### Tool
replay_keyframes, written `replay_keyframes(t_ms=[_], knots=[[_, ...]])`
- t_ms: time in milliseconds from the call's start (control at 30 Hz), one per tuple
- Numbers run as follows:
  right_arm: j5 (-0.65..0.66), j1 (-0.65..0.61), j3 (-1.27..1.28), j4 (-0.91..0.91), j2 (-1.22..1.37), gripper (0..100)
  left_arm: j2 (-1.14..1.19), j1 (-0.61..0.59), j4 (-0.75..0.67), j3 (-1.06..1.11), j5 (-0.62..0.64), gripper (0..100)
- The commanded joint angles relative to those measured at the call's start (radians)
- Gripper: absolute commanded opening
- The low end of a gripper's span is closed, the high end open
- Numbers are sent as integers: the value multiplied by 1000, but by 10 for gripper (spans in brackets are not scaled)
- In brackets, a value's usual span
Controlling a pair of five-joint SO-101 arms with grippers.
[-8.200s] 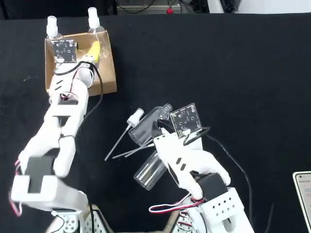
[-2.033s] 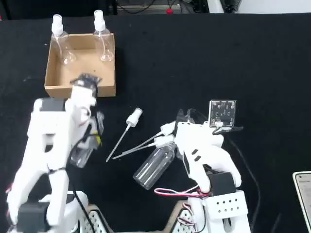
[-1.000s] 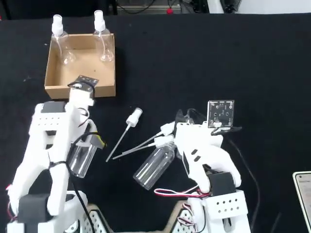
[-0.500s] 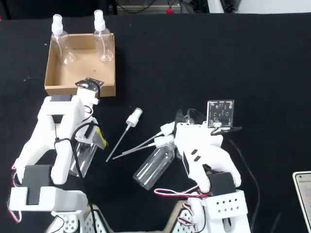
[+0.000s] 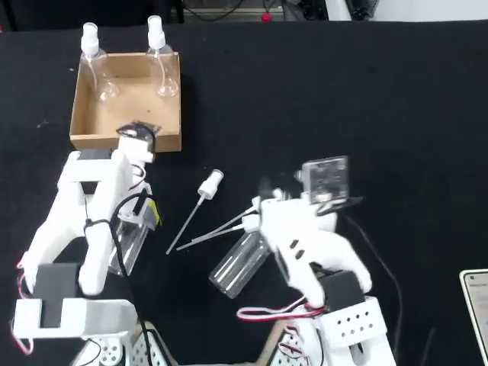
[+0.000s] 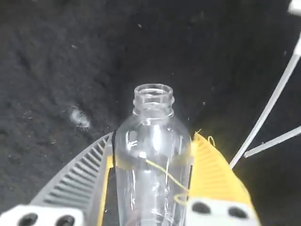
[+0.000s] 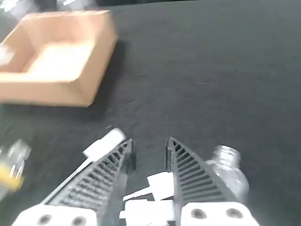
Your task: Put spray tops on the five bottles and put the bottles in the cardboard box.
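My left gripper (image 6: pixel 153 137) is shut on an uncapped clear bottle (image 6: pixel 153 155), held just above the cloth at the left (image 5: pixel 128 242). My right gripper (image 7: pixel 150 143) stands open over two loose spray tops (image 5: pixel 250 215); both tops show between its fingers. A second capless bottle (image 5: pixel 240 263) lies beside them, its neck (image 7: pixel 226 154) by the gripper. A third spray top (image 5: pixel 210 185) with its long tube lies between the arms. The cardboard box (image 5: pixel 126 141) at the back left holds two capped bottles (image 5: pixel 158 57).
The black cloth stretches bare to the right and behind the right arm. Thin dip tubes (image 6: pixel 268 108) run across the cloth between the two arms. A white object (image 5: pixel 476 293) sits at the far right edge. The box wall (image 7: pixel 47 92) faces the right gripper.
The right arm has swung left toward the two spray tops. The left arm has come down from the box and holds its bottle.
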Motion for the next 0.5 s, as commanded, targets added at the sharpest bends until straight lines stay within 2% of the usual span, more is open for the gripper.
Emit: replay_keyframes(t_ms=[0,100,167,300,467], knots=[[57,-89,-25,8,-4,113,-210,31,21,-4,163,130],[43,-94,-33,6,-4,113,-334,39,-8,53,279,130],[-11,-94,-36,5,-4,113,-407,33,-43,104,319,130],[-43,-101,-42,0,-4,113,-512,16,-94,205,379,130],[-40,-213,-50,-6,-2,113,-618,-94,-161,302,385,130]])
